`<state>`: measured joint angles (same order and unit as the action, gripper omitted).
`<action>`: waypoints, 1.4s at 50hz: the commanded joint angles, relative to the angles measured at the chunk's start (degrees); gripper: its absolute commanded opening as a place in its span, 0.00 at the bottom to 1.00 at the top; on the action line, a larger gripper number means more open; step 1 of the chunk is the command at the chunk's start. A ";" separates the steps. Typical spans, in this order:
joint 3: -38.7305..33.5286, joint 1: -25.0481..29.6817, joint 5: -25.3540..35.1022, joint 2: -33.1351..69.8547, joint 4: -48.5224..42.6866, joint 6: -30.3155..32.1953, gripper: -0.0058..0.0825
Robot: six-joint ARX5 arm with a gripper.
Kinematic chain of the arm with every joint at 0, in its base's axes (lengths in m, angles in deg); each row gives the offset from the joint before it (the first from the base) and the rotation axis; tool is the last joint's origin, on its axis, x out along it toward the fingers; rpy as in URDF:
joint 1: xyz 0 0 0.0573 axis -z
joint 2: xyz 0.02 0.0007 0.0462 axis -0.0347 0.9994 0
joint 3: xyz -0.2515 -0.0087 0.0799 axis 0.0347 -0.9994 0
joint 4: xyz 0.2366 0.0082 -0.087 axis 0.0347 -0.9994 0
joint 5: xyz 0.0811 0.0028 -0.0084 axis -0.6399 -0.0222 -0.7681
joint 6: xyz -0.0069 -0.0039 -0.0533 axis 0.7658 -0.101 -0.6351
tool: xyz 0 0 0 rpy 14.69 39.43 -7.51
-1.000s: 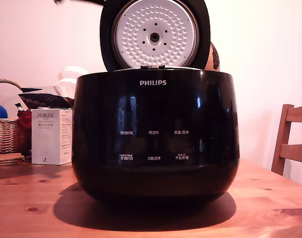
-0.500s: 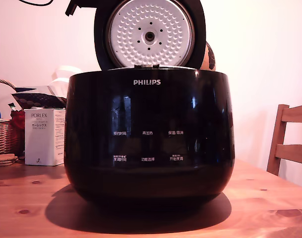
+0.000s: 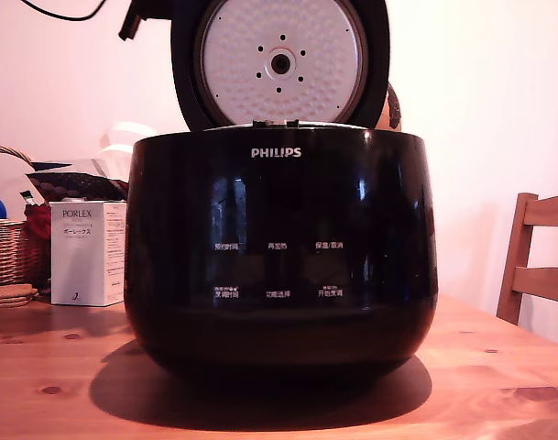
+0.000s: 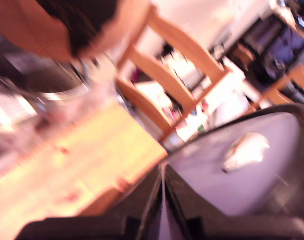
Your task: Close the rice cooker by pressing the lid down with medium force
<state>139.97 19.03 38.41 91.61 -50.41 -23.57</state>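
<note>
A knotty pine table carries the black Philips rice cooker at centre in the exterior view, its shadow pooled beneath; a white PORLEX box stands to the view's left, with a wicker basket and a small wooden coaster at far left

I see the glossy black rice cooker with white labels, its lid with a dimpled silver-white plate, and the white box.
</note>
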 commanded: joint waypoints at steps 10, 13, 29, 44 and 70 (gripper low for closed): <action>0.24 5.22 1.20 1.29 -9.70 3.93 0.04; 0.24 6.16 1.14 1.29 -11.26 4.81 0.04; 0.22 11.76 -11.98 1.29 -14.97 4.81 0.04; 0.20 13.88 -22.71 2.21 -16.24 4.83 0.04; -0.70 14.53 -26.91 2.91 -18.56 4.76 0.04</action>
<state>140.19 32.95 11.61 91.72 -67.89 -19.02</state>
